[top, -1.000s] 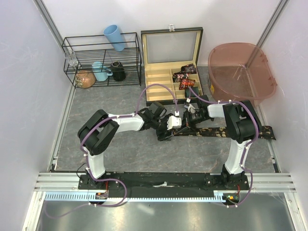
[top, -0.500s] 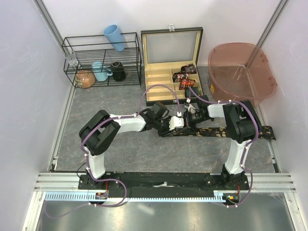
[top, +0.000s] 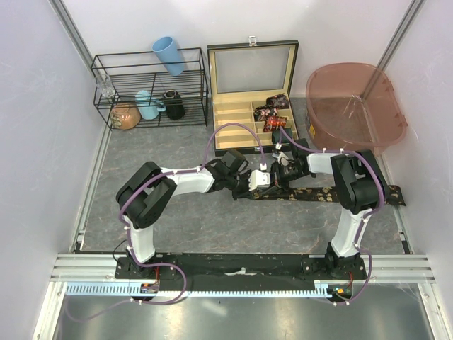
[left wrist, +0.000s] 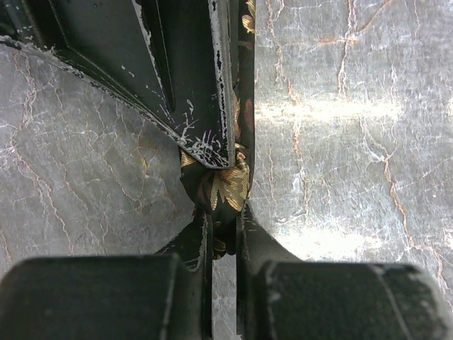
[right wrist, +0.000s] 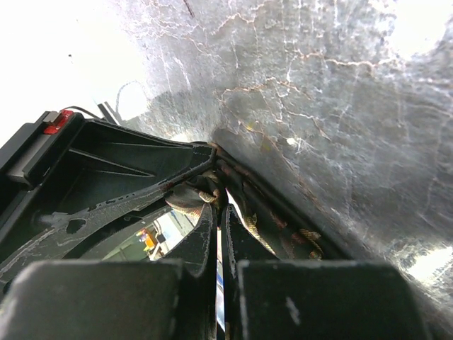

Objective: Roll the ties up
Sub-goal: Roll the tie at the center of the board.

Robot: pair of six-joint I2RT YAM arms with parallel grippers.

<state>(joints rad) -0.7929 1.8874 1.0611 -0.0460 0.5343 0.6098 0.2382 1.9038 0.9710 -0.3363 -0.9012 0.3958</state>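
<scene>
Left gripper point(left wrist: 224, 216) pinched tight on folded end of tie point(left wrist: 226, 185), right gripper point(right wrist: 219, 210) nearly closed beside it, hold unclear, likely to start a tight roll.

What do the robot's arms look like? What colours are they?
The left arm and right arm each have smooth white tube parts joined by chunky, rounded black joints. Thin purple cables loop along both. The left gripper and right gripper have flat black fingers, scuffed with pale scratches.
</scene>
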